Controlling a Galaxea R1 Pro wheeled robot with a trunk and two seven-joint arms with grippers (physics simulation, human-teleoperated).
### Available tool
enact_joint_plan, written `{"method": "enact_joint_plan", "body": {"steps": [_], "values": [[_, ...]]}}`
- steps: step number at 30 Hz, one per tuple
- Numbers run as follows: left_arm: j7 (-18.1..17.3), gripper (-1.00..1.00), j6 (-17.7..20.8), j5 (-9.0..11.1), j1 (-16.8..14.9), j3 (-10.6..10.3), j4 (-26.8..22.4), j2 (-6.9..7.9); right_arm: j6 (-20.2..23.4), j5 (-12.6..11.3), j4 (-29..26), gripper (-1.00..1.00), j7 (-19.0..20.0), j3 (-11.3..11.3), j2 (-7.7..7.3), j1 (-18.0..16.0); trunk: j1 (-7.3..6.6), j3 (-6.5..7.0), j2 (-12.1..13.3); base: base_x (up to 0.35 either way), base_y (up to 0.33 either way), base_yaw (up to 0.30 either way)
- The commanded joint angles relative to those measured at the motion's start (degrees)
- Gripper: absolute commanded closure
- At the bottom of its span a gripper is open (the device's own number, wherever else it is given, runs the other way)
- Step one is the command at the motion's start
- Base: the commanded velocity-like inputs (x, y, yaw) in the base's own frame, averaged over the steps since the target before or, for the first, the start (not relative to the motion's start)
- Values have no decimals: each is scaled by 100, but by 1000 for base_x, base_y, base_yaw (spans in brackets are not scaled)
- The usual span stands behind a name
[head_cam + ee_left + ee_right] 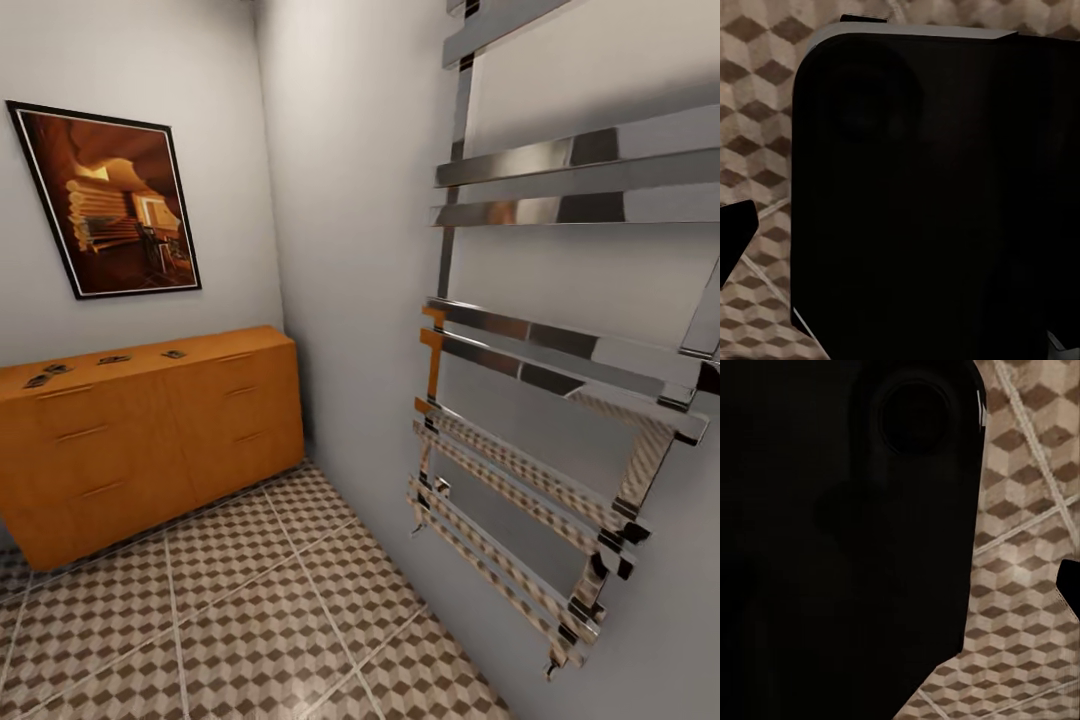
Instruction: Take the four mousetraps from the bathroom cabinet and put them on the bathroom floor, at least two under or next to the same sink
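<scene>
Nothing here can be read. The framed picture (108, 200) on the wall above the cabinet (150, 440) carries an orange-brown scene but no lettering. The cabinet's drawer fronts and the chrome towel rail (560, 400) bear no labels, brands or numbers.

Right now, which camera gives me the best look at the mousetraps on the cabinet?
The head view. It shows the orange-brown cabinet against the far wall, with small dark mousetraps lying on its top, toward its left end; their exact number is hard to tell. Both wrist views show a dark robot body over patterned floor tiles.
</scene>
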Motion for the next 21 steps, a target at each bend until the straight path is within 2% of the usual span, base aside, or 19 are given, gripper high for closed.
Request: {"method": "enact_joint_plan", "body": {"steps": [1, 21], "values": [[-3, -100, -11, 59, 0, 2, -2, -1, -2, 4, 1, -100, -8, 4, 2, -1, 0, -4, -2, 0, 0, 273], [-8, -100, -9, 50, 0, 7, -1, -4, -2, 5, 1, -100, -8, 4, 3, -1, 0, -4, -2, 0, 0, 273]]}}
